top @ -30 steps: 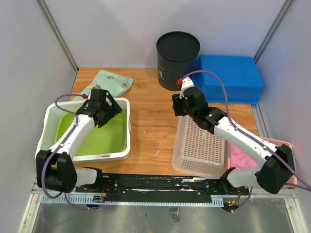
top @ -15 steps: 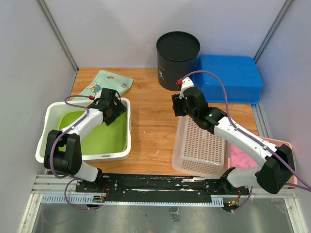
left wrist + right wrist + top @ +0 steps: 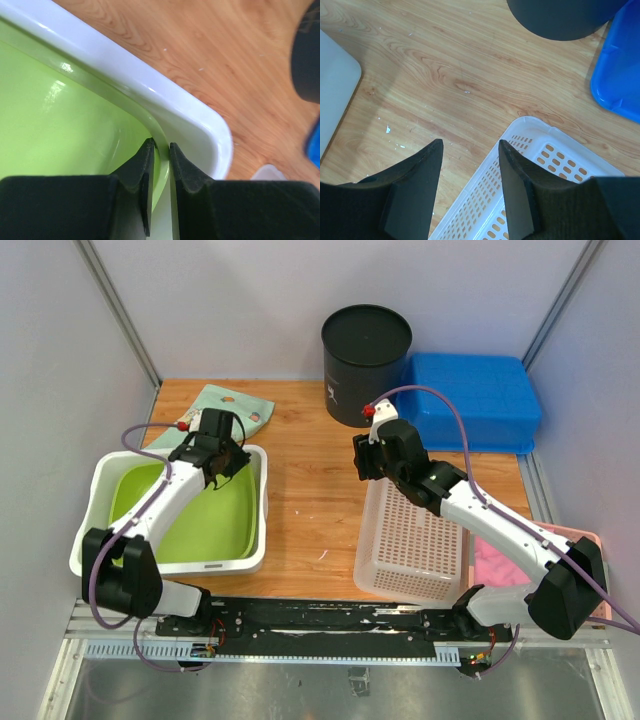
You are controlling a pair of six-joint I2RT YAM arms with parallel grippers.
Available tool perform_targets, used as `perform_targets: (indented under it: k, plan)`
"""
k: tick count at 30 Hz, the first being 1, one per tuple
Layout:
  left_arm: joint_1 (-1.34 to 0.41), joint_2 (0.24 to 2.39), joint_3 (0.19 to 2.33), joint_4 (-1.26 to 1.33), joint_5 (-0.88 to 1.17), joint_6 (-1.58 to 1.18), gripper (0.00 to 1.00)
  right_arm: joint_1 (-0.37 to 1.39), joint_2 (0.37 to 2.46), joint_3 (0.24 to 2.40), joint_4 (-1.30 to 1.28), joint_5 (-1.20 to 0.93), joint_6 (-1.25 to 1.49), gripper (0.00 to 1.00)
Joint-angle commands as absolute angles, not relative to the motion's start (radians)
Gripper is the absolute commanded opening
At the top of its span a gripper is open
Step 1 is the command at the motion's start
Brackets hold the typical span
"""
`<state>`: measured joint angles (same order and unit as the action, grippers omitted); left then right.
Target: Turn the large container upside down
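The large container [image 3: 258,502] is a lime-green tub inside a white one, standing upright on the left of the table. My left gripper [image 3: 222,462] is at its far wall near the right corner. In the left wrist view the left gripper [image 3: 161,147] is shut on the thin wall of the large container [image 3: 165,100], one finger inside and one outside. My right gripper [image 3: 362,466] hangs open over the wood at the far left corner of a white perforated basket [image 3: 420,540]. The right gripper [image 3: 470,145] holds nothing; the basket's [image 3: 545,165] corner lies under its right finger.
A black bucket [image 3: 366,362] stands at the back, with a blue bin [image 3: 470,400] to its right. A patterned green cloth [image 3: 222,410] lies behind the tub. A pink tray [image 3: 590,540] with a pink cloth sits at the right edge, beside the basket.
My left gripper has swung to the tub's far wall and its jaws have closed from wide open onto that wall. The right arm has not moved.
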<state>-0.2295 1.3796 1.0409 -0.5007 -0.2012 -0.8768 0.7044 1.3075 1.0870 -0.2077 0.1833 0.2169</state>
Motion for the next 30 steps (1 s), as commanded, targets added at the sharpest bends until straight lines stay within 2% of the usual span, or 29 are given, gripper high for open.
perform_targets:
  k: [1,14,18,20,22,26,30]
  plan:
    - [-0.230,1.256,1.095,-0.522,-0.207,-0.845,0.00,0.696,1.317,1.088,-0.210,0.172,0.231,0.50]
    - [-0.230,1.034,1.316,-0.487,-0.004,-0.724,0.00,0.696,1.295,1.085,-0.204,0.160,0.257,0.49]
    - [-0.230,1.025,1.354,-0.487,0.035,-0.695,0.00,0.696,1.283,1.093,-0.127,-0.042,0.336,0.50]
    - [-0.230,1.030,1.349,-0.488,0.035,-0.687,0.00,0.707,1.273,1.052,0.038,-0.193,0.411,0.51]
    - [-0.230,1.034,1.340,-0.486,0.042,-0.687,0.00,0.753,1.278,1.006,0.205,-0.255,0.477,0.54]
    - [-0.229,1.030,1.325,-0.471,0.052,-0.679,0.00,0.879,1.361,1.053,0.277,-0.150,0.459,0.53]
    - [-0.229,1.029,1.333,-0.477,0.043,-0.669,0.00,0.927,1.476,1.167,0.258,-0.131,0.530,0.49]
